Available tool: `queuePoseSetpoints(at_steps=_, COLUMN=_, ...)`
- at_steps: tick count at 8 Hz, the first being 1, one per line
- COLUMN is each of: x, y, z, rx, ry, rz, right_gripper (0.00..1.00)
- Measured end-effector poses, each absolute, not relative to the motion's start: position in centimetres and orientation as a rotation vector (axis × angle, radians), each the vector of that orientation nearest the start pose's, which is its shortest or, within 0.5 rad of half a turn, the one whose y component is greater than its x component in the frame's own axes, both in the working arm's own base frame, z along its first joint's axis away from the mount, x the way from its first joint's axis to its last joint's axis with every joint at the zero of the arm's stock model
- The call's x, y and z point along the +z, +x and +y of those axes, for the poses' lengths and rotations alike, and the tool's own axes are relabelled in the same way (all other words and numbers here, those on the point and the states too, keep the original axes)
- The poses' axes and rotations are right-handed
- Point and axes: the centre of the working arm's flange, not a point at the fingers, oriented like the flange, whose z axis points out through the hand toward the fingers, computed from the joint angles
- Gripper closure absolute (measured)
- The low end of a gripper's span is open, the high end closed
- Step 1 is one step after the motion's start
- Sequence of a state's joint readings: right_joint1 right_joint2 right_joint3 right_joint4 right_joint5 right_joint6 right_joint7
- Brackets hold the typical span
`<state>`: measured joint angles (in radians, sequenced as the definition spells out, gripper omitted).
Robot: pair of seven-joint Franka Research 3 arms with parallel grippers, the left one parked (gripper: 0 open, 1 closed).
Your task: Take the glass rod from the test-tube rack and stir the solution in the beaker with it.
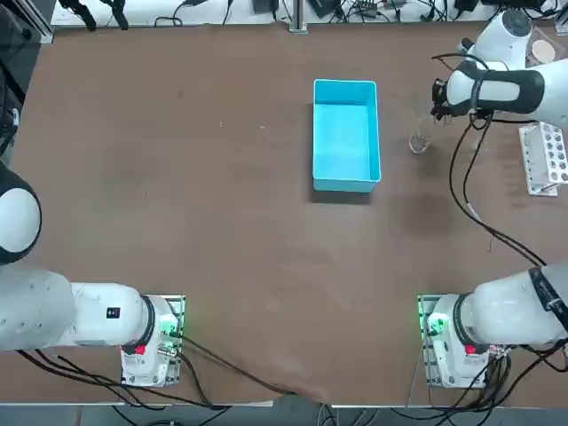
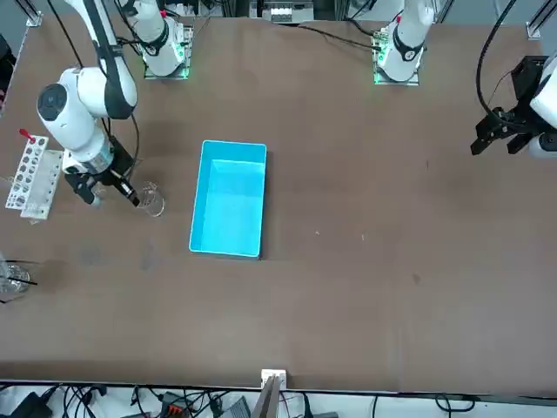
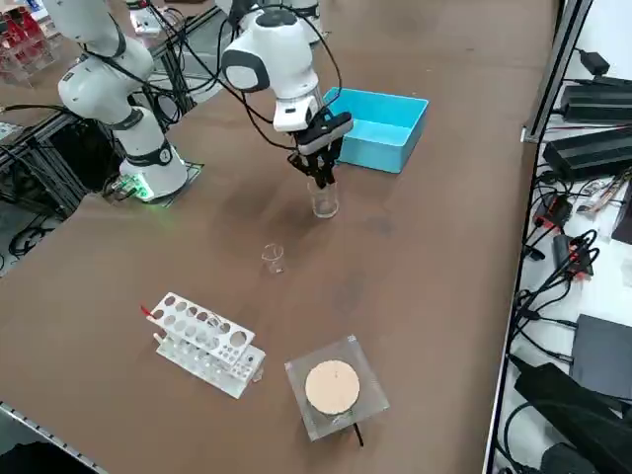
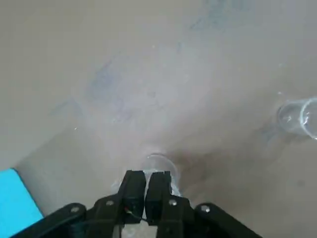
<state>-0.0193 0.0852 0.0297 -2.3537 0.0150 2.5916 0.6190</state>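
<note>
The blue tray (image 1: 345, 146) lies mid-table. The test-tube rack (image 3: 202, 343) sits well apart from the right gripper (image 4: 146, 191), whose fingers are pressed nearly together just above the beaker (image 3: 323, 200). Any rod between them is too thin to make out; the solution cannot be discerned.

Clear beaker (image 3: 323, 202) upright beside the blue tray; white test-tube rack (image 3: 204, 344) well apart, rod perhaps gone.

Overhead, front, raised right-side views share blue tray (image 1: 345, 146); wrist view close above table.
</note>
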Motion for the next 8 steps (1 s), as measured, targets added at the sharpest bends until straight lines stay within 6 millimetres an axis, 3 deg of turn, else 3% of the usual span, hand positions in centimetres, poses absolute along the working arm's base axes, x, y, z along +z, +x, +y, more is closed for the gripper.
queuePoseSetpoints(at_steps=2, x=30.8, y=52.1, z=-0.2, rx=-0.185, ry=-2.946, rz=0.942, right_gripper=0.94)
queuePoseSetpoints(at_steps=8, x=32.0, y=50.5, z=0.5, rx=-0.031, ry=-3.038, rz=0.888, right_gripper=0.94)
